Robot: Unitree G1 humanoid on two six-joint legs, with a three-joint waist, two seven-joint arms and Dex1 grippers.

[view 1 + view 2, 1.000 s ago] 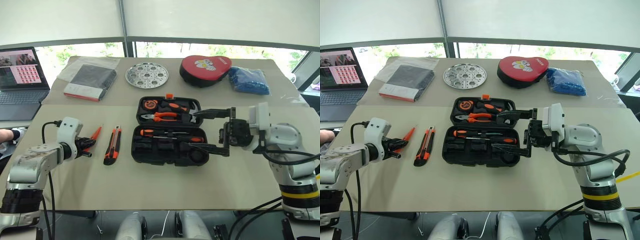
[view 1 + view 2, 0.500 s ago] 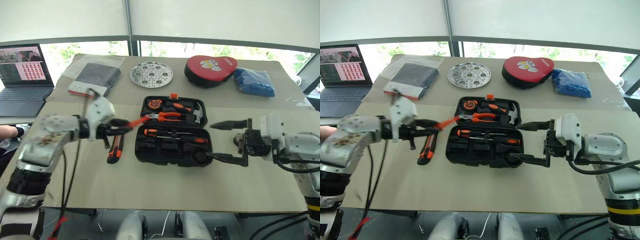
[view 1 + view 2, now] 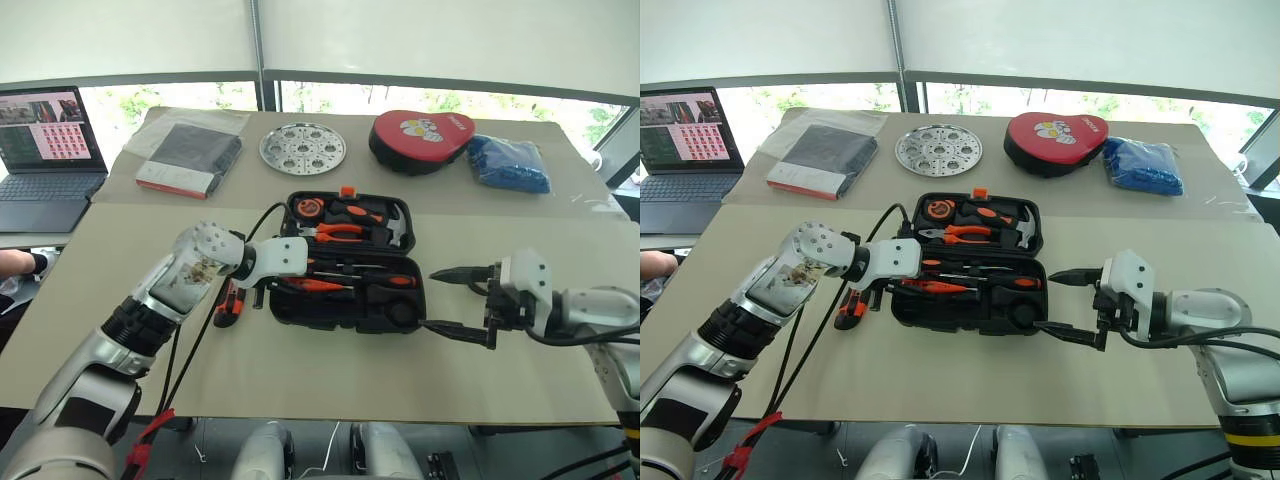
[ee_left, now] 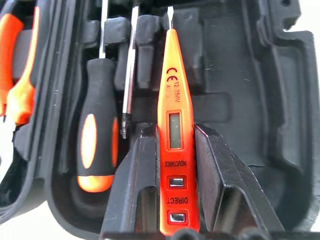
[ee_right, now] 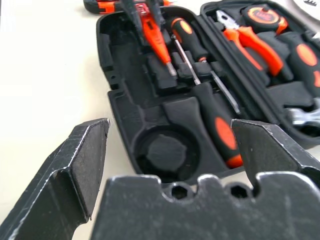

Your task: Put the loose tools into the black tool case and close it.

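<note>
Pinching the slim, glossy orange plastic tester screwdriver (image 4: 173, 135), the left gripper (image 4: 172, 165) held it over the open black moulded-plastic tool case (image 3: 345, 318); the right gripper (image 3: 455, 300), spread wide, hung just right of it.

The left gripper (image 3: 902, 284) and its arm cover most of the utility knife (image 3: 850, 309), the tester screwdriver (image 4: 173, 135) runs off the left wrist view's edge between the fingers, and the laptop (image 3: 40, 150) is cut off at the frame's side.
</note>
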